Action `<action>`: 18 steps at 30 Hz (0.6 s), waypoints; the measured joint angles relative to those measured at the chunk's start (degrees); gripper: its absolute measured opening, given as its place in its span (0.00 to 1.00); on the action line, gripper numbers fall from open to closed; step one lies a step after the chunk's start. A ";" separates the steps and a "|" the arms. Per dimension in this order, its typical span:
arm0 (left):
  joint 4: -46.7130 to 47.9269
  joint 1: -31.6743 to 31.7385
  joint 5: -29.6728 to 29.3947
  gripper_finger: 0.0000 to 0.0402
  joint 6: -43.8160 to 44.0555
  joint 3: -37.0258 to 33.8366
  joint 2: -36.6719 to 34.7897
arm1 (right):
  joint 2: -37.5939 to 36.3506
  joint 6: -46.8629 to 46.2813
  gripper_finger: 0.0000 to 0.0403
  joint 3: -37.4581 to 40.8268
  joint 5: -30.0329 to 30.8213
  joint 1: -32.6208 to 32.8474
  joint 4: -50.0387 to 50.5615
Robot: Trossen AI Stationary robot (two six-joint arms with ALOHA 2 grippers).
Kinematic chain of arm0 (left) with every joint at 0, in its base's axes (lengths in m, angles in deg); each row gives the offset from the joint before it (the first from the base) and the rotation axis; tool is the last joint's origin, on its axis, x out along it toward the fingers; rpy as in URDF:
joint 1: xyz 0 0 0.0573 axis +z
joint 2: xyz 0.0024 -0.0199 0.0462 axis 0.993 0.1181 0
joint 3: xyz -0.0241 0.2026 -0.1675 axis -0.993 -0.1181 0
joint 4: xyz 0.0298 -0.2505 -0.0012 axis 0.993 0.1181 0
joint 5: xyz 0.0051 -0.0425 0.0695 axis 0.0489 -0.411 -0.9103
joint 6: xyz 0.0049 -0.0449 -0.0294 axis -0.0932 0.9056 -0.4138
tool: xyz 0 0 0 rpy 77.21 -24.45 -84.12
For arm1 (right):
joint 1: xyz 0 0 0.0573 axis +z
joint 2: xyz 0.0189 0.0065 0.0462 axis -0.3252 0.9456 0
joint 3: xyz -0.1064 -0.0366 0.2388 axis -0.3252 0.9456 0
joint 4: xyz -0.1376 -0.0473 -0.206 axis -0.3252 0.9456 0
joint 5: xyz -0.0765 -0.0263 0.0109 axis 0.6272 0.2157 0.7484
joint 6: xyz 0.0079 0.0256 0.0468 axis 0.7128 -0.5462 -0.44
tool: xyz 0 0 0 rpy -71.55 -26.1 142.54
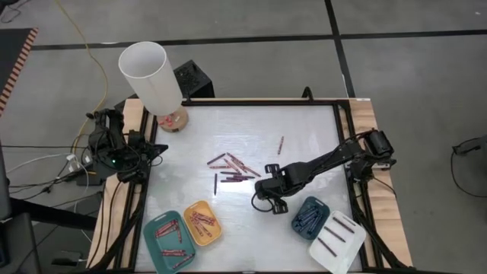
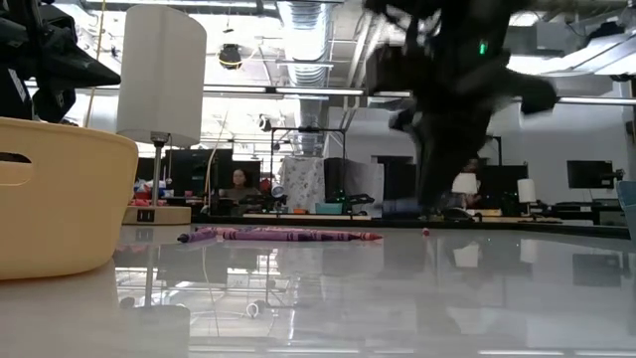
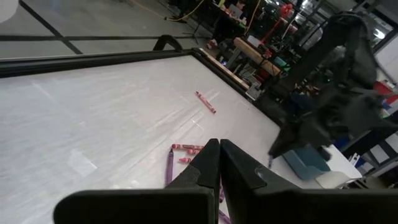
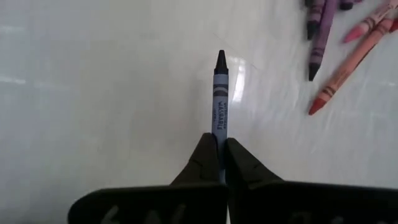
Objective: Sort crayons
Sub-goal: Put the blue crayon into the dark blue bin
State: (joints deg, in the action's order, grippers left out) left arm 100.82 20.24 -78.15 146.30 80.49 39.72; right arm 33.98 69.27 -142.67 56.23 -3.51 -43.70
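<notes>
We have the right claw out over the middle of the bench, just short of the dark-blue tray, and it is clenched on a single blue crayon. In the right wrist view the fingers pinch the crayon near its middle, so about half its length juts forward with the dark tip leading. We judge that grip suits a drop into a tray, since the stick can be pointed down and let go cleanly.

The loose crayons left to sort lie in a small scatter near the bench's centre, reds, pinks and purples crossing one another, with one red crayon lying apart toward the far side.

The trays line the near edge so each colour has a home within reach: the teal tray and yellow tray on the left already hold reddish sticks, the dark-blue tray holds dark ones, and the white tray holds a few. The blue crayon most likely belongs in the dark-blue tray beside the claw.

The left claw waits clenched and empty at the left edge.
</notes>
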 joint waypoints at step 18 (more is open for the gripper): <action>0.00 0.01 0.39 0.00 -0.02 0.00 0.01 | -0.14 -15.51 0.00 -14.19 -0.49 20.94 45.87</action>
State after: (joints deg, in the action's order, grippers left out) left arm 100.82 20.25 -77.76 146.28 80.49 39.73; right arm 33.83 53.76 -156.86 55.74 17.43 2.17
